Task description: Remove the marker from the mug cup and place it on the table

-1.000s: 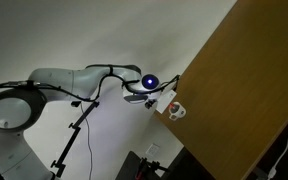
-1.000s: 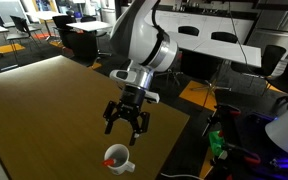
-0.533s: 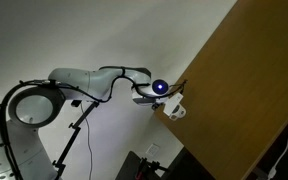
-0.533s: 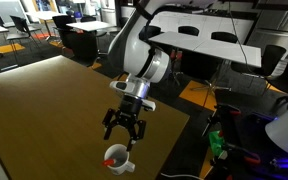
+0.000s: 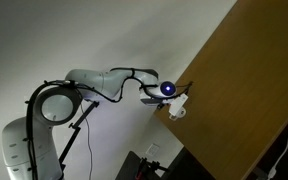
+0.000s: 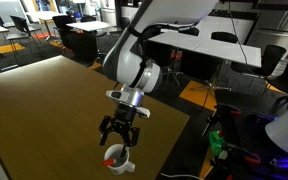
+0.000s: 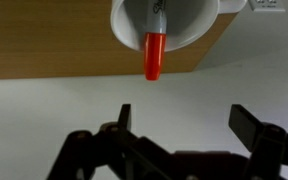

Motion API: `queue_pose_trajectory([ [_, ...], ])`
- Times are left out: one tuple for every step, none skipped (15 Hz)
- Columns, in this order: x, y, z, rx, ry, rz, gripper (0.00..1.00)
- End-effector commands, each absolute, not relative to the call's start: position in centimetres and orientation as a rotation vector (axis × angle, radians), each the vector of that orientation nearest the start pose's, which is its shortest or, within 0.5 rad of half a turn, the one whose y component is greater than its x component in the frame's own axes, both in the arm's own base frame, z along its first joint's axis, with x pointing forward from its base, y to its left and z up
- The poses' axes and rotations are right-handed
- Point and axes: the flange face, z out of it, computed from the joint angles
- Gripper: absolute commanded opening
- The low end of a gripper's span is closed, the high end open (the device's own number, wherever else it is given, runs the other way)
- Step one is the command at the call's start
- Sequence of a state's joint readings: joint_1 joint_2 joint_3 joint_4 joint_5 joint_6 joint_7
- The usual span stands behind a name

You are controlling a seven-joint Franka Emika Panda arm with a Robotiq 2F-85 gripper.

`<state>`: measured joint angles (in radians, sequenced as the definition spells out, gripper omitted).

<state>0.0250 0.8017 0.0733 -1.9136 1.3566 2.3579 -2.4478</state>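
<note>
Standing near the table (image 6: 44, 110) edge: mug (image 6: 119, 163), marker (image 7: 153, 55) inside, red end protruding past rim. Gripper (image 6: 117, 141) just above, fingers spread open, holding nothing. Broad tabletop stretches beyond.

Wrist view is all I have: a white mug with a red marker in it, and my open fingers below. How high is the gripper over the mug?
Observer: In an exterior view the gripper hangs low, directly over the mug, with its fingertips near the rim.
Operator: Where on the table does the mug stand?
Observer: Close to an edge of the table, not in the middle.
Operator: From where does the arm come in?
Observer: The arm reaches in from beyond that edge; its base stands off the table.
</note>
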Motion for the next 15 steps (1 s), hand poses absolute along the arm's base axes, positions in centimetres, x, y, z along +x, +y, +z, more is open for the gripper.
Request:
queue_pose_trajectory([
  [58.0,7.8,4.1,-1.917,-1.514,-0.856,1.0],
  [58.1,8.0,3.8,-1.913,-1.514,-0.864,1.0],
  [58.1,8.3,3.4,-1.914,-1.508,-0.87,1.0],
  [58.2,8.5,3.0,-1.91,-1.506,-0.878,1.0],
  [58.2,8.7,2.7,-1.909,-1.498,-0.88,1.0],
  [58.2,8.9,2.3,-1.905,-1.49,-0.885,1.0],
  [58.1,9.2,1.9,-1.903,-1.487,-0.889,1.0],
  [58.1,9.4,1.5,-1.901,-1.482,-0.894,1.0],
  [58.0,9.5,1.2,-1.901,-1.473,-0.896,1.0],
  [58.0,9.6,0.8,-1.901,-1.47,-0.9,1.0],
  [57.9,9.7,0.5,-1.905,-1.461,-0.9,1.0],
  [57.8,9.7,0.2,-1.911,-1.452,-0.899,0.99],
  [57.8,9.7,-0.1,-1.914,-1.445,-0.898,0.95],
  [57.8,9.7,-0.3,-1.919,-1.438,-0.897,0.95],
  [57.8,9.6,-0.4,-1.926,-1.431,-0.896,0.9],
])
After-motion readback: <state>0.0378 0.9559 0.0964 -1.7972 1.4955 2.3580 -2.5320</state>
